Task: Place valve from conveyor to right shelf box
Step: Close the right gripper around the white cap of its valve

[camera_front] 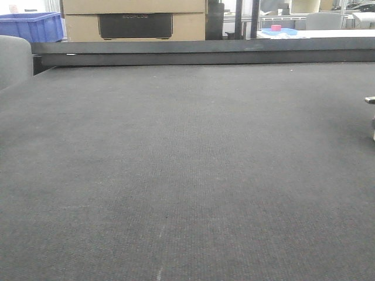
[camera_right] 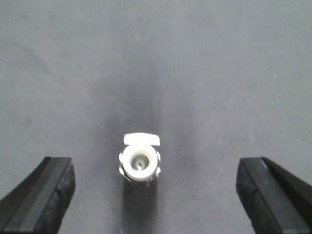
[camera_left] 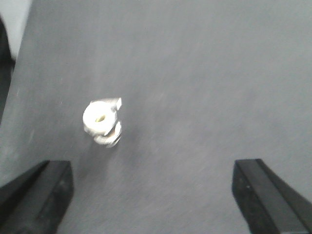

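The conveyor [camera_front: 187, 175] is a wide dark grey woven belt with a black rail [camera_front: 205, 52] along its far edge. In the right wrist view a small white and silver valve [camera_right: 140, 158] stands on the belt [camera_right: 219, 73], its round opening facing the camera. My right gripper [camera_right: 156, 195] is open above it, with the valve between the fingers and left of centre, touching neither. In the left wrist view, which is blurred, a white valve [camera_left: 102, 122] lies on the belt ahead of my open, empty left gripper [camera_left: 153, 195], nearer its left finger [camera_left: 39, 195]. The shelf box is in view beyond the rail.
A small metal part [camera_front: 370, 100] is cut off by the right edge of the front view. Beyond the rail stand a blue bin [camera_front: 32, 26], a cardboard box [camera_front: 135, 20] and a pink object on a blue tray [camera_front: 276, 28]. A grey rounded shape [camera_front: 14, 58] sits at far left.
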Motion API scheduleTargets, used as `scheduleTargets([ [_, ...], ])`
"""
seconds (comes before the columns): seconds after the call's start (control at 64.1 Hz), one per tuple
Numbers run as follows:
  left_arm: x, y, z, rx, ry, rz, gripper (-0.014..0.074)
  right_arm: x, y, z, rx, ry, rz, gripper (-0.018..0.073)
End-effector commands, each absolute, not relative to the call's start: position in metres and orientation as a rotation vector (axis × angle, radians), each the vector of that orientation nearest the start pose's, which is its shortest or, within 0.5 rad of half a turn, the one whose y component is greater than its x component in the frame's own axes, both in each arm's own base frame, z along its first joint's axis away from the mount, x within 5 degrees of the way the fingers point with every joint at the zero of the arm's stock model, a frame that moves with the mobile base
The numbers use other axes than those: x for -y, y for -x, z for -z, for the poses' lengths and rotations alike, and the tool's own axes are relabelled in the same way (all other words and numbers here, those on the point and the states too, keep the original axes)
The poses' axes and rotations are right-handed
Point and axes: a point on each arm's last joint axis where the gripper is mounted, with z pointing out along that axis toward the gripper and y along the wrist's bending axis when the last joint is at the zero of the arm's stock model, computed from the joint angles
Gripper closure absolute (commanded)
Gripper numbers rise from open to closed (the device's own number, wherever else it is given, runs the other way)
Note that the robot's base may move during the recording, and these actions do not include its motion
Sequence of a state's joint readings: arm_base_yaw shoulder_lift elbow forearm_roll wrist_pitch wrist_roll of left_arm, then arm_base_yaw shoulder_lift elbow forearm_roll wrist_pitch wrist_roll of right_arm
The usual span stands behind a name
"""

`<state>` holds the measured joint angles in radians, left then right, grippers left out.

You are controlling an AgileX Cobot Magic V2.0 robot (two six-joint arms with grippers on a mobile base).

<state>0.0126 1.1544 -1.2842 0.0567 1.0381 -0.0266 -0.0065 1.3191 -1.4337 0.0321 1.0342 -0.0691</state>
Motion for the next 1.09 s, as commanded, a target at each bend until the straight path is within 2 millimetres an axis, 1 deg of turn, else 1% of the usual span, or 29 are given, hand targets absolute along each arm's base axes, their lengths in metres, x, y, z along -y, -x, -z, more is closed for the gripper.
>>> scheduleTargets([
  [0.0, -0.014, -0.243, -0.402, -2.470, 0.045, -0.132, -0.0008, 0.000, -0.275, -0.403, -2.460, 0.097, 0.019, 0.0001],
  [0.094, -0.025, -0.265, -0.388, -2.551, 0.081, -0.168, -0.0006, 0.000, -0.283, -0.391, -2.532, 0.101, 0.016, 0.0001],
  [0.203, -0.040, -0.283, -0.367, -2.640, 0.121, -0.178, -0.0006, 0.001, -0.295, -0.375, -2.601, 0.111, 0.014, 0.0001],
  [0.297, -0.048, -0.291, -0.353, -2.708, 0.164, -0.158, -0.0006, 0.000, -0.308, -0.357, -2.665, 0.115, 0.005, 0.0001],
  [0.437, -0.049, -0.298, -0.340, -2.774, 0.121, -0.140, -0.0006, 0.000, -0.328, -0.328, -2.757, 0.117, -0.002, 0.0001],
  [0.577, -0.049, -0.299, -0.339, -2.772, 0.121, -0.133, -0.0006, 0.000, -0.345, -0.302, -2.821, 0.153, -0.005, 0.0001],
  [0.749, -0.049, -0.301, -0.339, -2.755, 0.117, -0.135, -0.0006, -0.003, -0.361, -0.275, -2.861, 0.163, -0.059, 0.0001],
  [0.936, -0.049, -0.301, -0.339, -2.754, 0.117, -0.135, -0.0006, -0.003, -0.373, -0.261, -2.846, 0.158, -0.060, 0.0001],
  [1.077, -0.049, -0.301, -0.339, -2.750, 0.117, -0.136, -0.0006, -0.003, -0.376, -0.252, -2.865, 0.163, -0.062, 0.0001],
])
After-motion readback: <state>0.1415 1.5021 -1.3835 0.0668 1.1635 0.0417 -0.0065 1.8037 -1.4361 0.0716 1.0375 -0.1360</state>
